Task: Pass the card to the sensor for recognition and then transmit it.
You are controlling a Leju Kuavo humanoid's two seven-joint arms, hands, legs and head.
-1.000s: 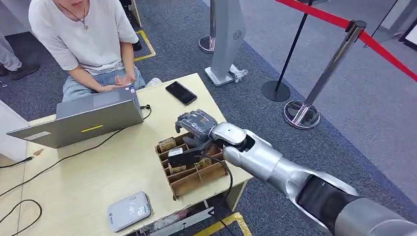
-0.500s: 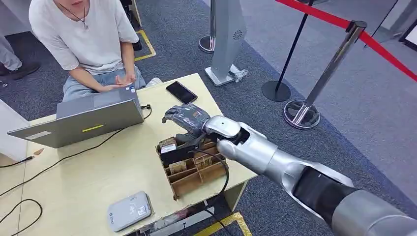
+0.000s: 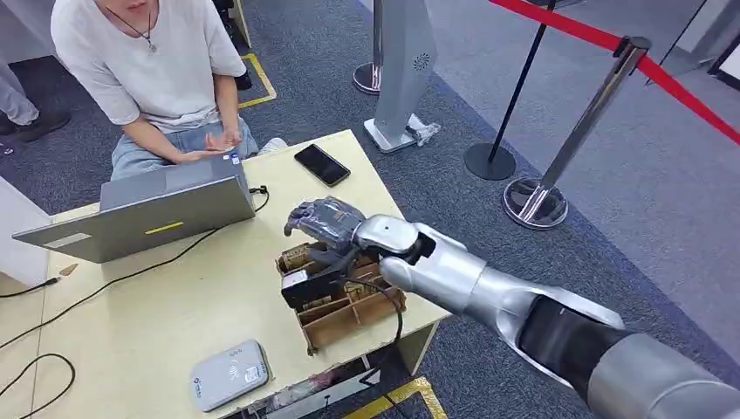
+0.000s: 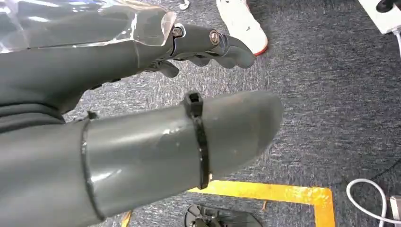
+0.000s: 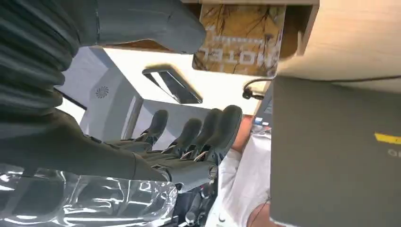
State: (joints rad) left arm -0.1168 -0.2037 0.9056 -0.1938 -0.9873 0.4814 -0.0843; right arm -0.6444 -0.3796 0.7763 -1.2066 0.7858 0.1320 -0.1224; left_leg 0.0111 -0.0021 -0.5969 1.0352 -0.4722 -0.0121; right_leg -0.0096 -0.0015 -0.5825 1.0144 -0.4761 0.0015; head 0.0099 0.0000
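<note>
The right hand [image 3: 325, 229] pinches a dark card [image 3: 307, 285] just above the cardboard rack [image 3: 349, 305] — lifting out looks done — so next comes carrying it to the grey reader [image 3: 229, 375] nearer the table's front edge.

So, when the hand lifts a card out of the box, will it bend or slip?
The card looks flat and thin, so probably stiff but light. It seems smooth, so it may slip in the right hand. The box looks like light cardboard and might shift.
</note>
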